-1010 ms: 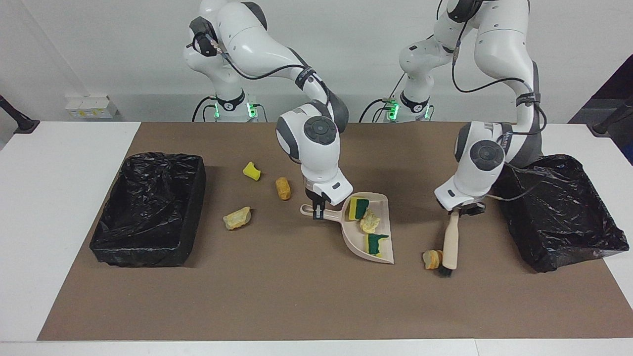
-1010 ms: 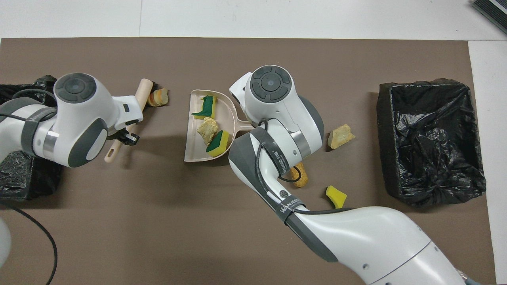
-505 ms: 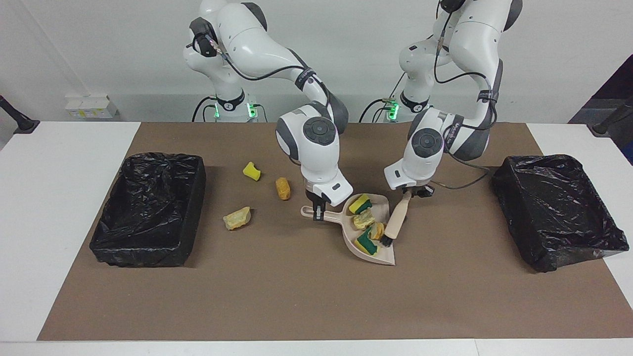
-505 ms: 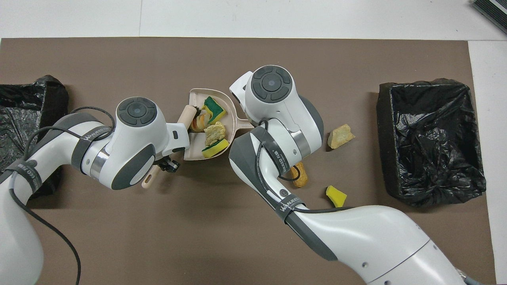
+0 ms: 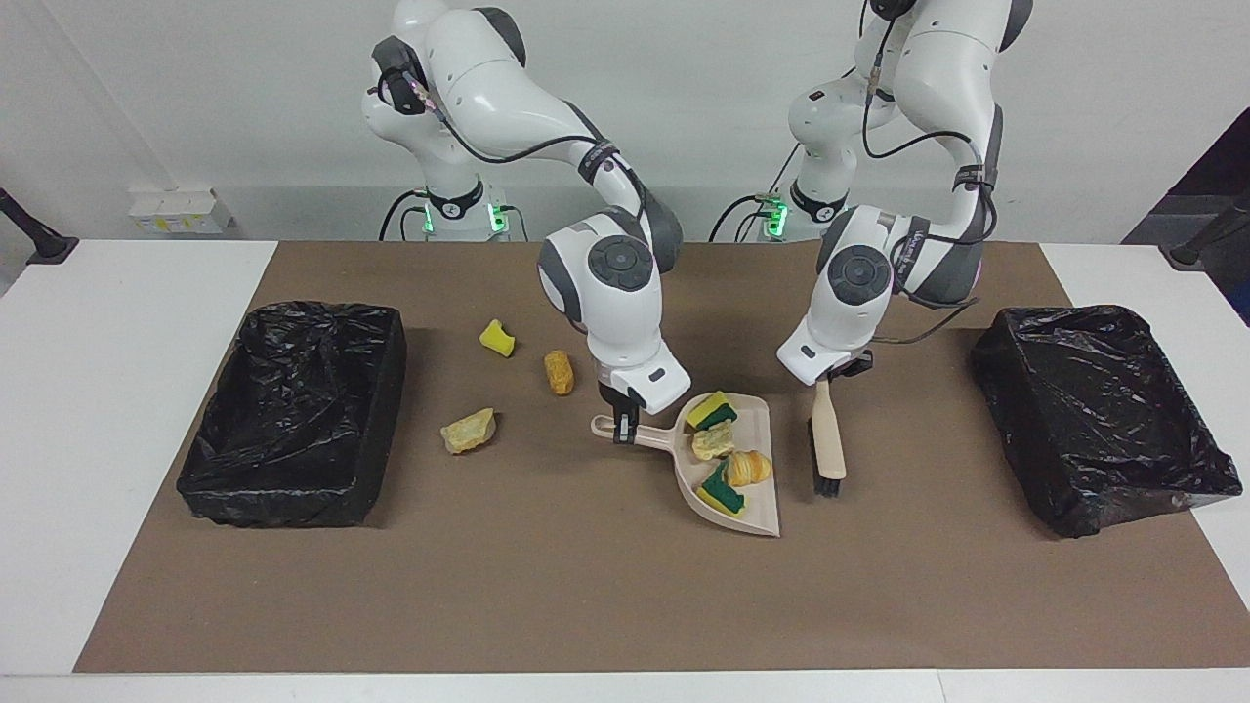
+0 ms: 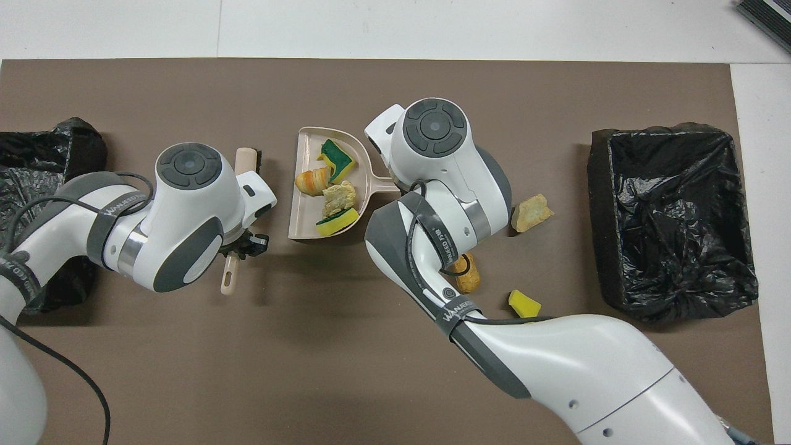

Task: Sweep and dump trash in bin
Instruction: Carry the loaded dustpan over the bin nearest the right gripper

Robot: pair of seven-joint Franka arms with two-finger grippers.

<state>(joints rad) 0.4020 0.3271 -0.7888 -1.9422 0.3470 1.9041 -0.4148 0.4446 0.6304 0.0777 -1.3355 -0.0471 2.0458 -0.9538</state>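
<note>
The beige dustpan (image 5: 754, 510) (image 6: 301, 213) lies mid-table with my right gripper (image 5: 625, 426) shut on its handle. In it lie several pieces of trash: two yellow-green sponge chunks (image 5: 711, 410) (image 5: 721, 488), a tan lump (image 5: 713, 441) and an orange bread lump (image 5: 750, 469) (image 6: 312, 181). My left gripper (image 5: 824, 383) is shut on the beige brush (image 5: 829, 439) (image 6: 245, 162), black bristles down by the mat, just beside the pan's open edge. Loose trash lies toward the right arm's end: a yellow chunk (image 5: 497, 338), an orange lump (image 5: 559, 372), a tan lump (image 5: 468, 431).
A black-lined bin (image 5: 293, 415) (image 6: 673, 222) stands at the right arm's end of the brown mat. A second black-lined bin (image 5: 1104, 420) (image 6: 37, 161) stands at the left arm's end. The right arm's forearm reaches over the orange lump (image 6: 468, 279) in the overhead view.
The left gripper swept the brush toward the pan and pushed the orange bread lump into it, then drew the brush back out beside the pan. The pan's contents shifted.
</note>
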